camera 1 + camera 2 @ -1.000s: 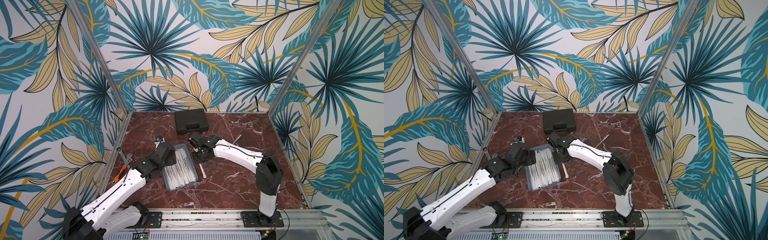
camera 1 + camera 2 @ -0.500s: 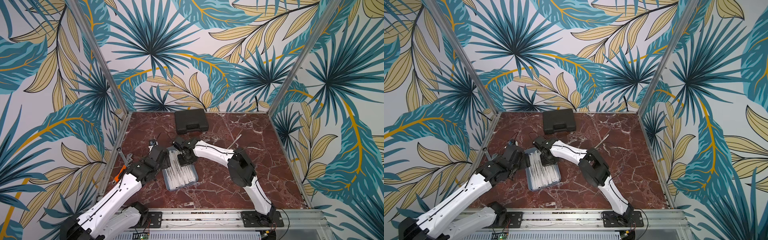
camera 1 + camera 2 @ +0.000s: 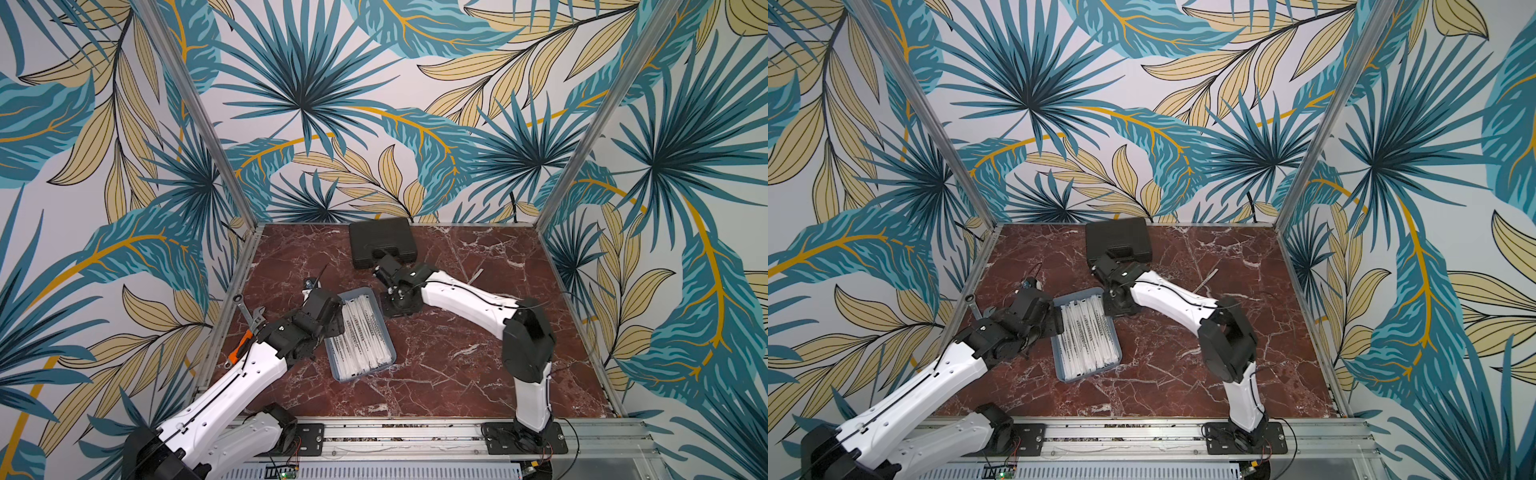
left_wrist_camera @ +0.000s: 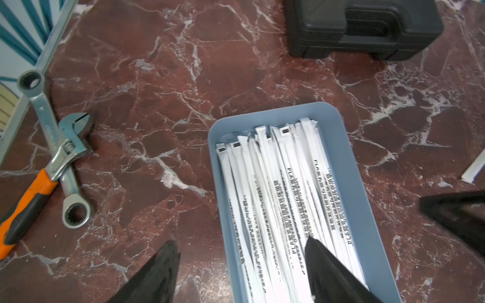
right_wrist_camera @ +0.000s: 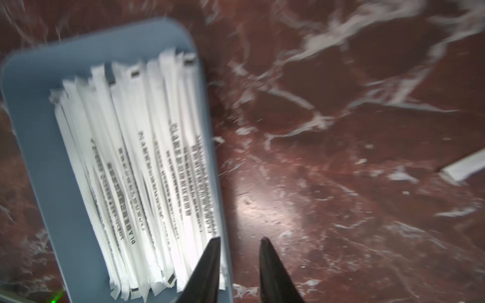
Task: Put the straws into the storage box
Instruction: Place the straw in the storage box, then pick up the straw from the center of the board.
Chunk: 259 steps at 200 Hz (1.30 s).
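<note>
Lying together, the straws fill the storage box toward the tabletop's left edge. The right gripper just dropped one in; its fingers are apart, empty. The left gripper has its fingers apart too. One loose straw waits nearer the right edge.

Both top views: mounted high, looked steeply down across whole red-brown marble counter toward leaf-patterned back wall; far off, near-identical framing. Left wrist view: close above counter, faced black plastic hard case. Right wrist view: closer still, blurred. Wrist views shared shallow blue-grey plastic tray.
</note>
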### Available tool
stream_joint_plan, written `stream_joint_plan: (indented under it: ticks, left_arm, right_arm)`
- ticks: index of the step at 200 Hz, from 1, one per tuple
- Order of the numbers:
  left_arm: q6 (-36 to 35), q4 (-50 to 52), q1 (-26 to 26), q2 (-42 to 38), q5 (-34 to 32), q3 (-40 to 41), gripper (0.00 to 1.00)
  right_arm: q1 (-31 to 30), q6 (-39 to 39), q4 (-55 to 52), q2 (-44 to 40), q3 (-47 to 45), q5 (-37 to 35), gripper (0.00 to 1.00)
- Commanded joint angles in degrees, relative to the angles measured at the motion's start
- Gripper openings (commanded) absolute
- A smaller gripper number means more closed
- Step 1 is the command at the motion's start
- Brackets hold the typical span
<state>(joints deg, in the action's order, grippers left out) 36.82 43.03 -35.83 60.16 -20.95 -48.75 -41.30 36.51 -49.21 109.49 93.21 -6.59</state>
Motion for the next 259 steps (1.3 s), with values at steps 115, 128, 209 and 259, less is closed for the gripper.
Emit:
stream_joint_plan:
  ticks: [115,128,209,259]
  left_arm:
    - [-3.84,-10.79,-16.55,24.13,0.11,-12.47,0.81]
    - [-3.57,-10.16,-16.46,23.65,-0.7,-12.25,0.81]
    - [-3.22,-6.7,-8.91,14.45,-2.46,-7.84,0.81]
    - [-4.74,-2.17,6.52,-1.92,-3.04,-1.94,0.81]
  right_arm:
    - [27.39,2.42,8.13,11.49,-4.78,-6.06,0.42]
    - [27.59,2.5,8.33,12.4,-4.65,-5.78,0.38]
    - [27.34,1.4,8.54,8.64,-6.2,-5.19,0.09]
    - [15.0,0.7,5.19,-3.96,-10.97,-7.07,0.08]
